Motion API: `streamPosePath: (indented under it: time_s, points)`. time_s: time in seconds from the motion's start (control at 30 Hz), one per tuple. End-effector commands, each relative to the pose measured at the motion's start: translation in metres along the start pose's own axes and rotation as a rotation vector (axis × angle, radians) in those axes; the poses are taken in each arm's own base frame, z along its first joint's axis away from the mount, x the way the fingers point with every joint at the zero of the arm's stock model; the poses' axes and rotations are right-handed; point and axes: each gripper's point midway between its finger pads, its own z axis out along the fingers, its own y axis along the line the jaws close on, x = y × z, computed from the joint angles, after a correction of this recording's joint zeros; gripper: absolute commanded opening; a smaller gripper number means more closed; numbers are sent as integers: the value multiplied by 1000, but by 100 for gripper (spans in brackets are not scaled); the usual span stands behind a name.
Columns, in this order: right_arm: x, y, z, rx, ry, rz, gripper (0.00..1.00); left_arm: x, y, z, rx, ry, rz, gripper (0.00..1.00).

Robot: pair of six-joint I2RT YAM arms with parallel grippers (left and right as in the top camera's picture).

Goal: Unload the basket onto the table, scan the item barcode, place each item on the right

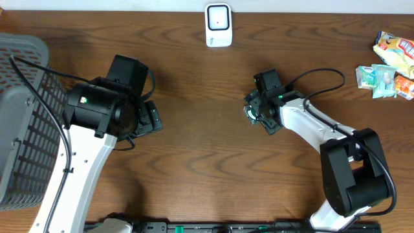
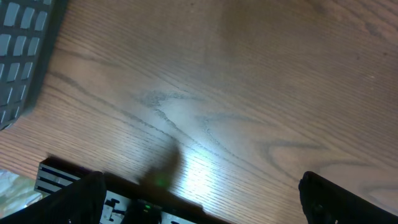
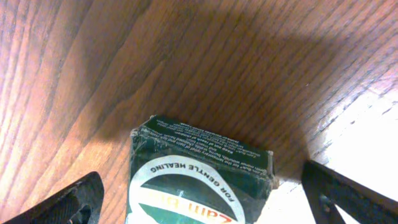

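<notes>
The right claw (image 3: 199, 186) stands wide, its jaws spread to either side of a dark green carton (image 3: 186, 155) (white lettering on it reads "FOR GENTLE HEALING"). The carton lies flat on the wooden table (image 3: 93, 56) between the jaws, with a gap of bare wood at each side, so neither jaw touches it. The white barcode scanner (image 1: 218, 24) stands well apart from this claw, out by the far table edge. Snack packets (image 1: 391, 65) lie well off on the claw's other side. The left claw (image 2: 199, 186) is also wide, over bare wood grain, with a grey basket (image 2: 18, 50) just beside it.
</notes>
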Motion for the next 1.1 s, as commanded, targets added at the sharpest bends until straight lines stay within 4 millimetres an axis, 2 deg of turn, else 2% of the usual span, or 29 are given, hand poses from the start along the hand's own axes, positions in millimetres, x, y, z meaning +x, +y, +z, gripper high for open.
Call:
streamPosePath:
  time_s: [0.0, 0.2, 0.5, 0.63, 0.73, 0.77, 0.9, 1.07]
  points:
    - [10, -6, 12, 30, 37, -15, 96, -1, 2, -2, 1, -7, -14, 98]
    - [13, -11, 19, 53, 41, -19, 86, -1, 2, -2, 1, -7, -14, 98]
    - [28, -27, 39, 116, 95, -34, 83, -1, 2, -2, 1, -7, -14, 98]
    - [28, -37, 36, 155, 101, -33, 82, -1, 2, -2, 1, -7, -14, 98]
    - [28, -36, 34, 153, 101, -53, 69, -1, 2, -2, 1, -7, -14, 98]
    - [27, -35, 33, 148, 102, -75, 68, -1, 2, -2, 1, -7, -14, 98]
    - [23, -29, 27, 131, 100, -135, 71, -1, 2, -2, 1, -7, -14, 98]
    - [11, -29, 9, 162, 83, -183, 68, -1, 2, -2, 1, -7, -14, 98]
